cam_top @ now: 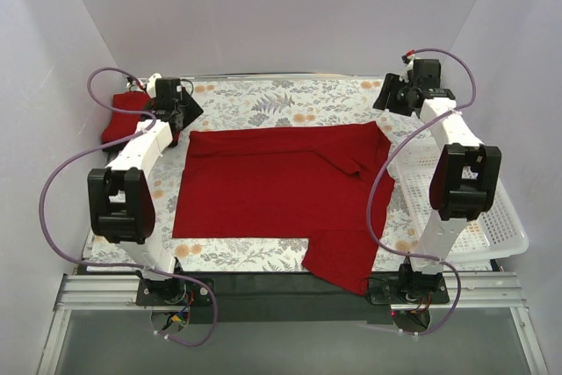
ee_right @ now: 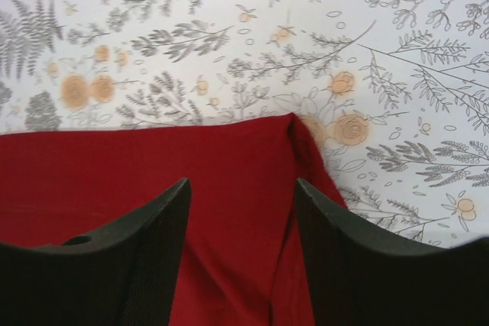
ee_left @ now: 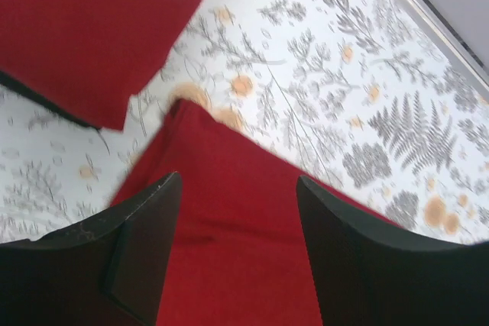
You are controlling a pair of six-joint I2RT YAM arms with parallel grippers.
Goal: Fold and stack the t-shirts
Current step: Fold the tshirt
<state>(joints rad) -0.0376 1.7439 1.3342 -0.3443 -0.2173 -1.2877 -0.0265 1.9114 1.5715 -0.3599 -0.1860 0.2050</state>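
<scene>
A red t-shirt [cam_top: 263,186] lies open across the middle of the floral tablecloth [cam_top: 281,103]. Its far edge runs straight, a crease and a turned-over flap show near its far right corner, and one part [cam_top: 344,259] spills over the cloth's near edge. At the tablecloth's far left corner sits a smaller red bundle [cam_top: 121,116], which looks like a shirt already folded and set down as the start of the stack. A white basket [cam_top: 496,226] stands along the tablecloth's right edge; I cannot tell whether anything is in it. The left gripper [ee_left: 238,185] hangs over the shirt's corner at the far left of the tablecloth, fingers apart and holding nothing. The right gripper [ee_right: 241,187] hangs over the matching corner at the far right, also spread and empty. So I judge one shirt done and this one barely begun: both far corners have yet to be pinched, the folds made, and the result carried onto the bundle.
</scene>
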